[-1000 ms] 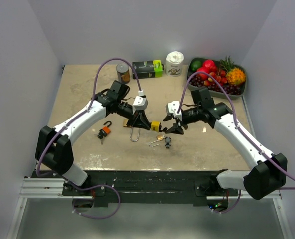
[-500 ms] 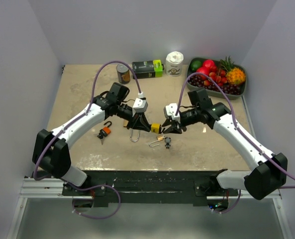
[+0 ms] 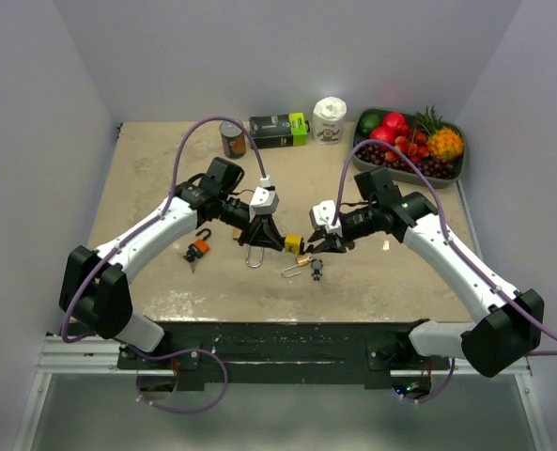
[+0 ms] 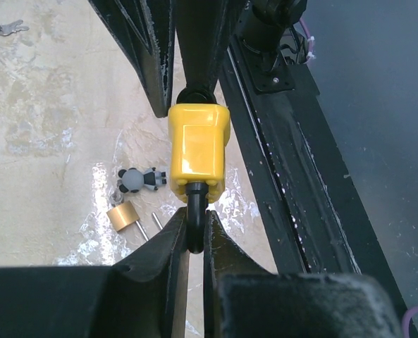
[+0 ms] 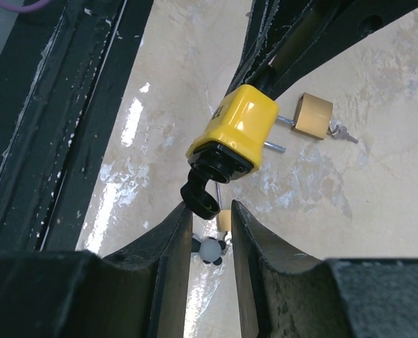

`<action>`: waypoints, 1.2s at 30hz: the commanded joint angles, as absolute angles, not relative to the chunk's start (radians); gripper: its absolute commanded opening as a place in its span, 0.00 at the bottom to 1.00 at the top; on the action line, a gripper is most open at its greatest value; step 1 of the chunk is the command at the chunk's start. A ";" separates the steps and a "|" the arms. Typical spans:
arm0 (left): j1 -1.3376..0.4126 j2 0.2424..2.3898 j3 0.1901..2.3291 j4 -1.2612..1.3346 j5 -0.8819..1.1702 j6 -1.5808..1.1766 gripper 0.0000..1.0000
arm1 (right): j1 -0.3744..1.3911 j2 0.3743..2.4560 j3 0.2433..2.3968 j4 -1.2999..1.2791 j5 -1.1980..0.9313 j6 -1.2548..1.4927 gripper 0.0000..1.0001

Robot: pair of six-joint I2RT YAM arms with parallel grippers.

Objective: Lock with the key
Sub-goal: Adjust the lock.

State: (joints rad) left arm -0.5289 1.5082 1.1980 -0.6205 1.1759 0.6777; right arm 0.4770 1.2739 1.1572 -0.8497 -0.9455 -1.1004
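Padlock: yellow, was held above the table's near middle, between both grippers.
Left gripper: was clenched on its shackle, at the left end.
Right gripper: jaws stood slightly parted around the black key at the right end.

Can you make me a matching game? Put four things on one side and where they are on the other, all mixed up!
Things:
1. yellow padlock
2. orange padlock
3. fruit tray
4. tin can

Places:
A. far right corner of the table
B. between the left hand and the right hand
C. on the table, next to the left arm
D. at the back, just left of the green-and-black box

Pairs: 1-B, 2-C, 3-A, 4-D
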 commanded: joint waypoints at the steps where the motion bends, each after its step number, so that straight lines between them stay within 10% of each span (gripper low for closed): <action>1: -0.535 1.463 1.204 -0.595 1.247 0.710 0.00 | 0.482 1.250 1.186 -0.809 -0.933 -1.082 0.32; 36: -0.584 1.427 1.154 -0.495 1.154 0.663 0.00 | 0.549 1.287 1.198 -0.670 -1.000 -0.862 0.23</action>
